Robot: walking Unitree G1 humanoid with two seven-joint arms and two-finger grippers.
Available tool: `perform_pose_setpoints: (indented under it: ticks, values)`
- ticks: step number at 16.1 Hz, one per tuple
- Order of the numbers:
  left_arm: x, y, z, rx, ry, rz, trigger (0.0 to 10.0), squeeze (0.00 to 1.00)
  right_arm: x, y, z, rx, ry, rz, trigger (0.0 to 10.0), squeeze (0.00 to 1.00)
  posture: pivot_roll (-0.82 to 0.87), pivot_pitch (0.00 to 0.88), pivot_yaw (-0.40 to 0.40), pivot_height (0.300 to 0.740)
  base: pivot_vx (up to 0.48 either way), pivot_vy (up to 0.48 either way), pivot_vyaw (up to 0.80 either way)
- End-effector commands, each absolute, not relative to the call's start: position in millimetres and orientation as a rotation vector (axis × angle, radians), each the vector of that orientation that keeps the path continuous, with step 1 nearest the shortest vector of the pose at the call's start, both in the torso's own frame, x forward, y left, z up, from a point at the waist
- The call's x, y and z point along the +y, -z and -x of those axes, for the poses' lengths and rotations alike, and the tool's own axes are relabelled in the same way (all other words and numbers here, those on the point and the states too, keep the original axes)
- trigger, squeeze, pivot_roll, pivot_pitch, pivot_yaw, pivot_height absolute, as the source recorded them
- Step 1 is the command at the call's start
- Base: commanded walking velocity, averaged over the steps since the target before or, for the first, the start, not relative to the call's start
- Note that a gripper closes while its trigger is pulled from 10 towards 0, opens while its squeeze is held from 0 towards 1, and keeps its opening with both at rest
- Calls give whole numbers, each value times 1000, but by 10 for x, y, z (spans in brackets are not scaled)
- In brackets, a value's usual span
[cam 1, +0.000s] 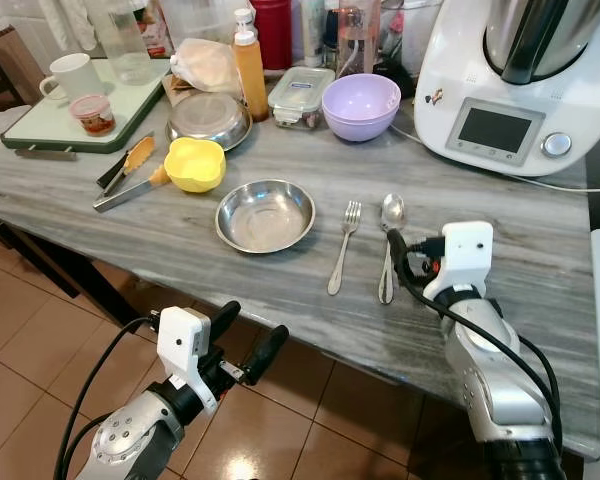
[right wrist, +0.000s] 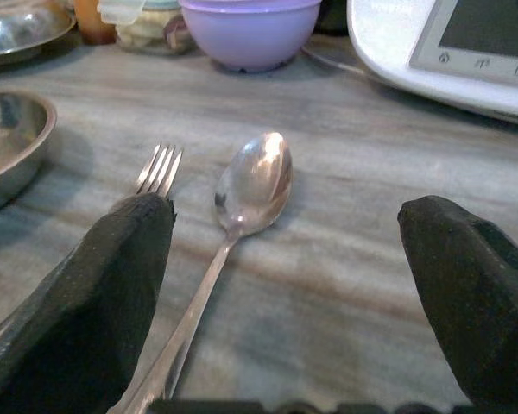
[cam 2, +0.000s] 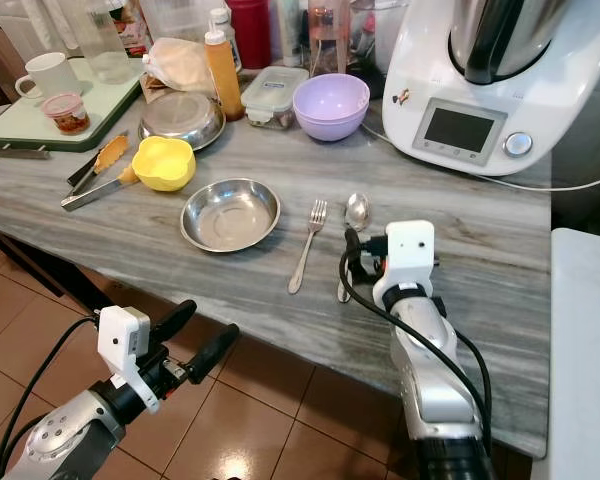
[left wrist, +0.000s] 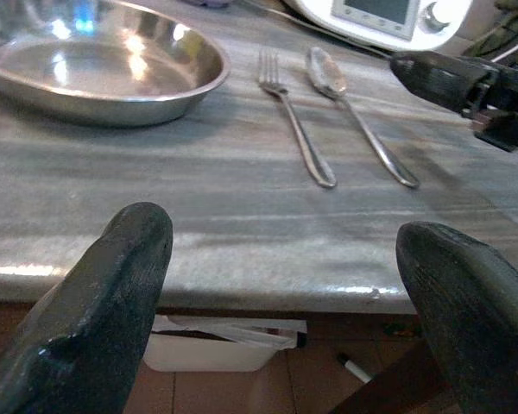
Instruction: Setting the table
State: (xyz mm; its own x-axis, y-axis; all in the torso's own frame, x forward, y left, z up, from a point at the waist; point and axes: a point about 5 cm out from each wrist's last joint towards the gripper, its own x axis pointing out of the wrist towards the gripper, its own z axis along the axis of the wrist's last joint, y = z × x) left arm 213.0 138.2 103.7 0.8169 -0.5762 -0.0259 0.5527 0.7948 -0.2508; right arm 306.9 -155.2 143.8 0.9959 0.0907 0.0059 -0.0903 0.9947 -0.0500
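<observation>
The long grey stone-look tabletop (cam 1: 230, 290), streaked and faintly glossy, carries everything. At its far right stands a big white plastic kitchen machine (cam 1: 510, 90) with a grey screen, its cable trailing along the surface. To the far left lies a pale green tray (cam 1: 40, 125) holding a white mug (cam 1: 70, 75). Next come a smooth lilac bowl (cam 1: 360, 105), a flat steel plate (cam 1: 208, 120) and the shallow round steel dish (cam 1: 265, 215) near the front edge, mirror-bright inside. A small scalloped yellow bowl (cam 1: 195, 165) sits just beside steel tongs (cam 1: 125, 180).

The place setting looks nearly laid: a slim steel fork (cam 1: 342, 245) lies to the right of the dish, and a polished steel spoon (cam 1: 388, 245) lies just beside the fork, both roughly parallel and pointing away from the robot.

The right claw (right wrist: 285, 250) hangs low over the spoon's handle, released, its matte black fingers (right wrist: 112, 285) spread wide to either side of it. The left claw (cam 1: 248, 338) is likewise open and grasping nothing, held slightly above and in front of the table edge.

Risks, as I judge them: the hard, thin, slippery handle lies flat on a smooth top, so closing pads could skid it into the fork or skew both. A careless sweep of the right arm might also nudge the spoon out of line.
</observation>
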Motion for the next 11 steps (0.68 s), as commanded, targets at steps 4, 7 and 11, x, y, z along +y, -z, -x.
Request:
perform_pose_setpoints:
  ticks: [4,7,11]
  values:
    - [1711,-986,-2253,83,286,182,10000,0,-1447,-1524,-3037,-32,-170,21,10000,1000,-147,105,43,740,0,0,0]
    - [1869,-1003,-2313,58,125,142,10000,0,-1452,-1565,-2978,-76,-193,67,10000,1000,-142,103,41,740,0,0,0]
    - [1906,-1003,-2335,23,5,109,10000,0,-1485,-1455,-2895,-34,-202,85,10000,0,-138,94,28,740,0,0,-342]
